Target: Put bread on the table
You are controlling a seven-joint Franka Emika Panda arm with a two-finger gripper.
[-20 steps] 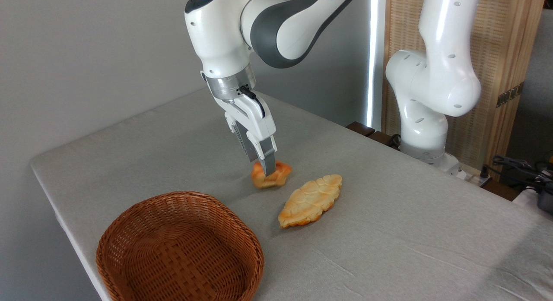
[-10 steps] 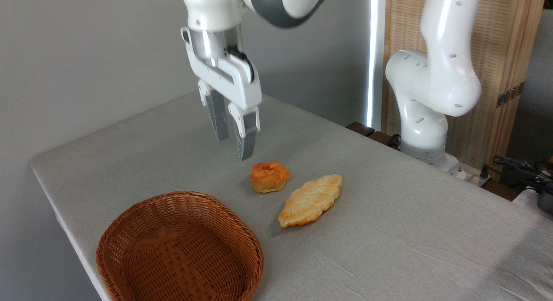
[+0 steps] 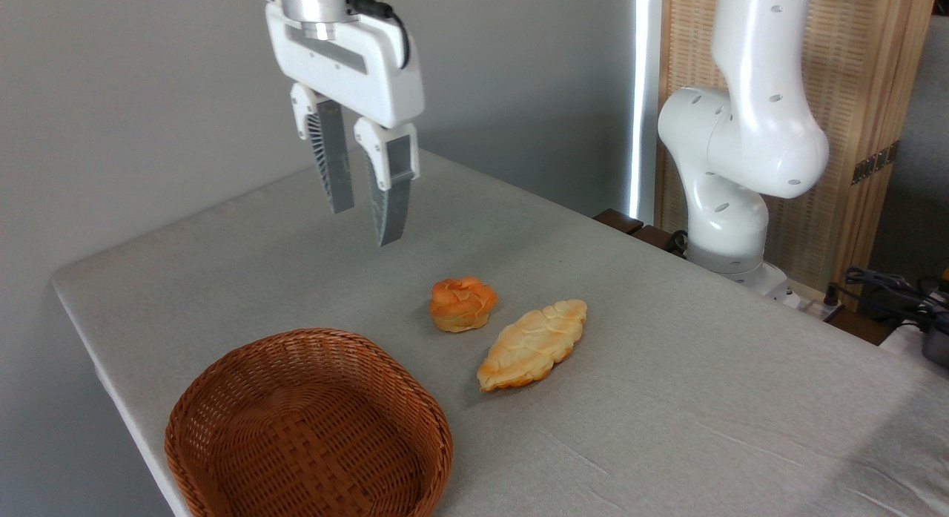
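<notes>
I see the claw (image 3: 367,224) hanging high over the bench (image 3: 667,369), fingers spread and holding nothing. The bun (image 3: 462,303) sits on the cloth below and to the right of it, well apart, just beside the flat loaf (image 3: 532,344). A basket (image 3: 308,428) stands near left.

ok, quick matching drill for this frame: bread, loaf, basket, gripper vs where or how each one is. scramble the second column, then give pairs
1. bread
2. leaf-shaped loaf
3. wicker basket
4. gripper

A. empty, near the table's front-left corner
B. open, raised, holding nothing
C. on the cloth, small, deep orange, knotted
D. on the cloth, long, pale golden

Pairs: 1-C, 2-D, 3-A, 4-B
</notes>
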